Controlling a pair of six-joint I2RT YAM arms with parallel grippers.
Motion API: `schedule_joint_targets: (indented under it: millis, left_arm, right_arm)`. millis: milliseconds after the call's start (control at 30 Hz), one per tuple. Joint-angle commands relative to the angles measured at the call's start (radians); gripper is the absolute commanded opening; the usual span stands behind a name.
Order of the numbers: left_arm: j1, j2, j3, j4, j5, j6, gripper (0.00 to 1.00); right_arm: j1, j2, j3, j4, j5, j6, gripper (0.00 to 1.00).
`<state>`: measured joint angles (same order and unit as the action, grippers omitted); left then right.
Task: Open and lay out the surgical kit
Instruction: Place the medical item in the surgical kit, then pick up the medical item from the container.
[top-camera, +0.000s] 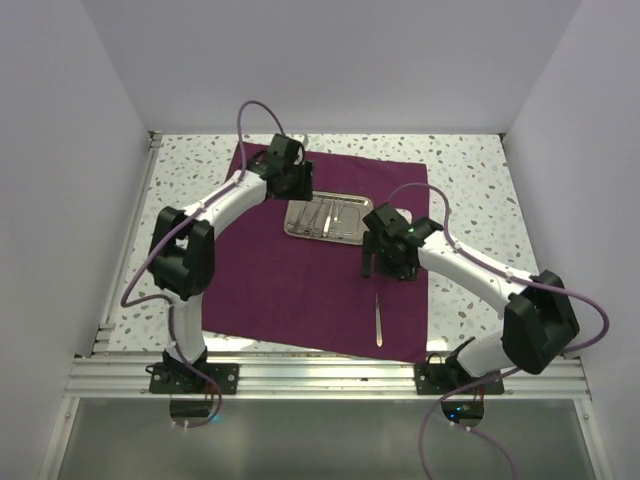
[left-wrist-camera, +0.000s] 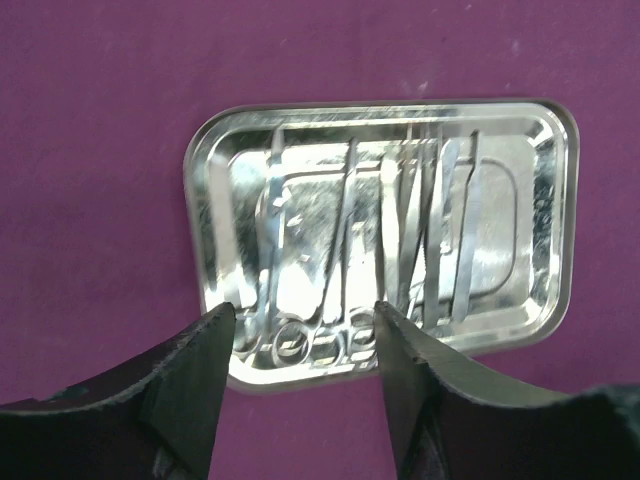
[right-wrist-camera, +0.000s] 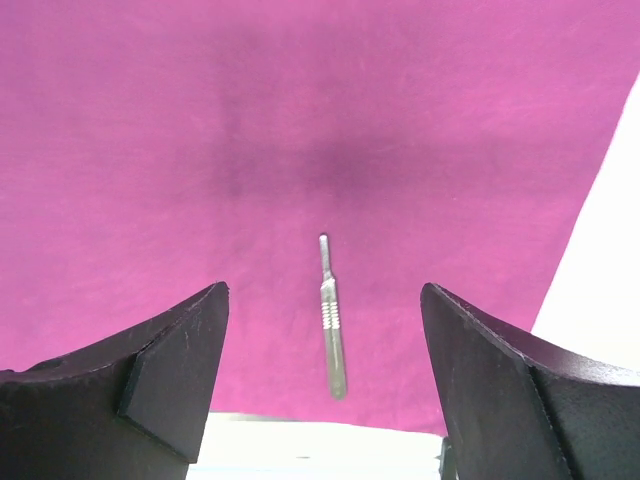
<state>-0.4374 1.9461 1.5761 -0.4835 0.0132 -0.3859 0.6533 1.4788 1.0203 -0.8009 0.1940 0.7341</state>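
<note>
Close to the tabletop's near edge, right of centre, a slim handle lies loose on the spread cloth. The right gripper hangs over it, jaws wide and empty; a low sweep could knock it off the cloth. Farther back, mid-cloth, the tray holds the other instruments. The left gripper, open, straddles their ring handles and may pinch two together or shove the tray.

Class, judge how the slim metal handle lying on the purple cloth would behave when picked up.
The handle looks like rigid metal, so probably stiff. It lies flat and thin on the cloth, so likely hard to pinch. Its ridged midsection may help grip.
</note>
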Motion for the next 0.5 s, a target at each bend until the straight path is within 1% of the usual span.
schedule_joint_targets:
  millis: [0, 133, 233, 333, 467]
  left_arm:
    - [-0.043, 0.068, 0.119, 0.019, -0.073, -0.005, 0.61]
    - [-0.076, 0.192, 0.240, -0.012, -0.094, 0.016, 0.55]
    - [-0.083, 0.253, 0.289, -0.029, -0.098, 0.015, 0.49]
    - [-0.089, 0.284, 0.303, -0.024, -0.101, 0.013, 0.45]
    - [-0.096, 0.316, 0.306, -0.026, -0.107, 0.013, 0.44]
  right_arm:
    - [-0.003, -0.092, 0.070, -0.096, 0.074, -0.009, 0.81]
    - [-0.004, -0.138, 0.103, -0.165, 0.107, -0.027, 0.81]
    - [-0.003, -0.161, 0.119, -0.202, 0.136, -0.039, 0.81]
    - [-0.006, -0.178, 0.123, -0.230, 0.156, -0.051, 0.80]
    - [-0.015, -0.192, 0.123, -0.241, 0.163, -0.062, 0.80]
